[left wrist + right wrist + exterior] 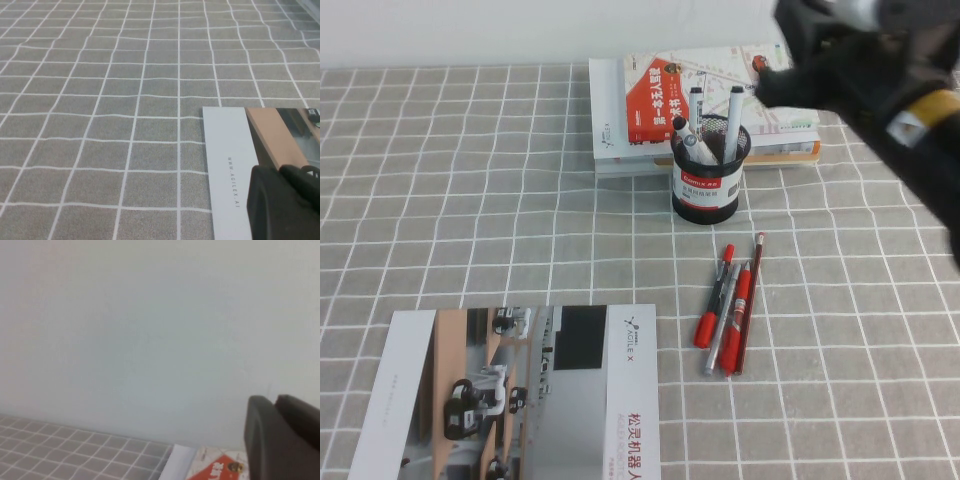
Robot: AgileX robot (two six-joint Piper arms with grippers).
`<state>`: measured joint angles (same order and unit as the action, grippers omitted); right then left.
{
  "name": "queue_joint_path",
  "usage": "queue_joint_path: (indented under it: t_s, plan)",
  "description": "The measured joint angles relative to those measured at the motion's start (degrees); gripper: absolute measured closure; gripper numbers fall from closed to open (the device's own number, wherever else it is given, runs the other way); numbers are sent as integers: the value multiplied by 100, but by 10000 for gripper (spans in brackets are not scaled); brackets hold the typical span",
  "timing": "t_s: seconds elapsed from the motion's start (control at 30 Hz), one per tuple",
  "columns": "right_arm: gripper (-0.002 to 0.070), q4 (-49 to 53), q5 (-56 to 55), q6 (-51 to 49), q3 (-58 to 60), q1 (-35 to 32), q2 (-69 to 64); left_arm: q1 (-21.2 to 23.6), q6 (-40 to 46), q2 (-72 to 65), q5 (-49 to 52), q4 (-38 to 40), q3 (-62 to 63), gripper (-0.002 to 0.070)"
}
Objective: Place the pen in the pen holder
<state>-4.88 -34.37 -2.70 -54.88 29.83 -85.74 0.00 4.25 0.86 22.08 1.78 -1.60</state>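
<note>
My right gripper (800,75) is raised at the upper right of the frame, above the books (705,105), blurred; its jaws are shut on nothing. My left gripper (285,205) hangs low over the brochure (230,165); its jaws are shut on nothing too. The pen (734,122) stands in the pen holder (710,180) at upper centre of the tabletop (470,200).

My right arm (880,90) is raised and blurred at far right; right hand (282,440) up high; left hand (285,205) low over desk (100,125).
</note>
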Motion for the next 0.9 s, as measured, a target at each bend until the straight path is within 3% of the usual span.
queue_joint_path:
  t_s: [0.27,0.57,0.9]
  plan:
    - [688,58,1379,-60,1579,6,2421,0,0,0,0,0,0,678]
    - [688,69,3231,-60,2290,6,4665,0,0,0,0,0,0,678]
    - [688,83,3904,-60,2395,6,5272,0,0,0,0,0,0,678]
